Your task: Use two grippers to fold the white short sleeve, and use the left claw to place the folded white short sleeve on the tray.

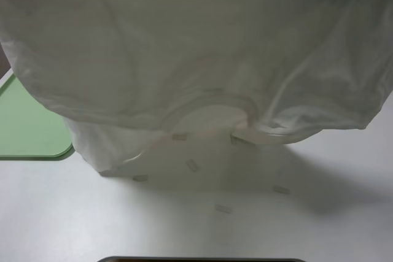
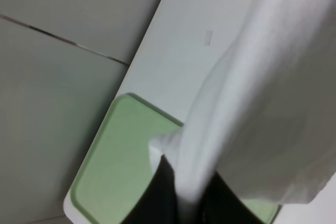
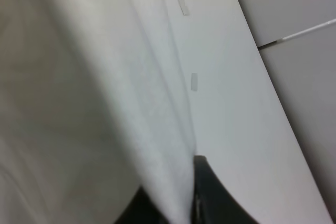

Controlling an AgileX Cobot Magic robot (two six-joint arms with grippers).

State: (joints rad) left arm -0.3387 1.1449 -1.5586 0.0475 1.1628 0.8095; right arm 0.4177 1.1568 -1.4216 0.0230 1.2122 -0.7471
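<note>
Shirt point(image 1: 196, 47): held up, hanging wrinkled — fold unfinished.
Left gripper point(image 2: 184, 199): clamped on shirt edge.
Right gripper point(image 3: 178, 203): clamped on shirt too.
Tray point(image 1: 24, 127): no shirt yet — placing to come.

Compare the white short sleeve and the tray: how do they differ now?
The white short sleeve is wrinkled white cloth; the tray is smooth and light green. The white short sleeve hangs lifted, pinched by the left gripper and right gripper; the tray lies flat on the table. The white short sleeve dominates the high view; the tray shows only at its left edge.
</note>
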